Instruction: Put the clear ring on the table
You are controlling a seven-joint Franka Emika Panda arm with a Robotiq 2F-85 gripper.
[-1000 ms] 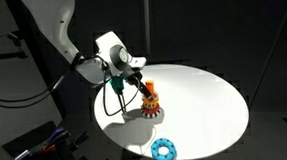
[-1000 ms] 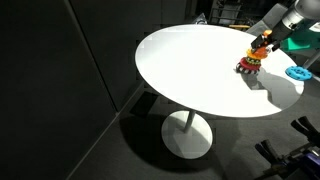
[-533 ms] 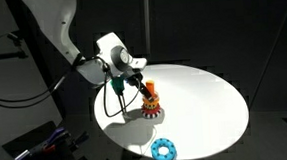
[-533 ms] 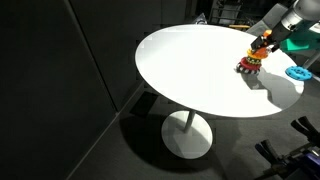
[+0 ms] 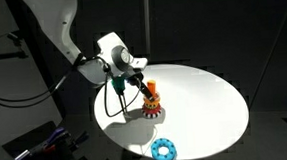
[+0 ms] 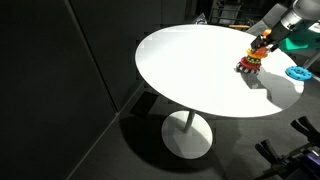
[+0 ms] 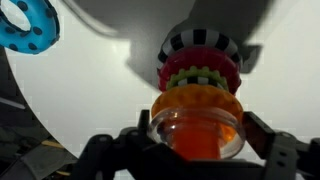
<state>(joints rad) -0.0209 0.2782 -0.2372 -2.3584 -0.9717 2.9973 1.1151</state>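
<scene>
Item: the clear ring (image 7: 196, 130) — seated at the top of the ring stack (image 7: 198, 60), which stands on the table (image 6: 190, 70). My gripper (image 7: 195, 145) — fingers pressed against both sides of the ring, clamped on it. The light blue ring (image 5: 164, 148) lies apart, near the table's edge.

A stacking toy of coloured plastic rings (image 5: 150, 103) (image 6: 250, 62) (image 7: 200, 75) stands upright, with a black-and-white striped ring (image 7: 198, 42) lowest, red and green toothed ones above and an orange ring (image 7: 197, 100) higher still, while a light blue plastic ring with dark dots (image 5: 165, 149) (image 6: 298, 72) (image 7: 28, 25) lies flat, apart from that stack.
</scene>
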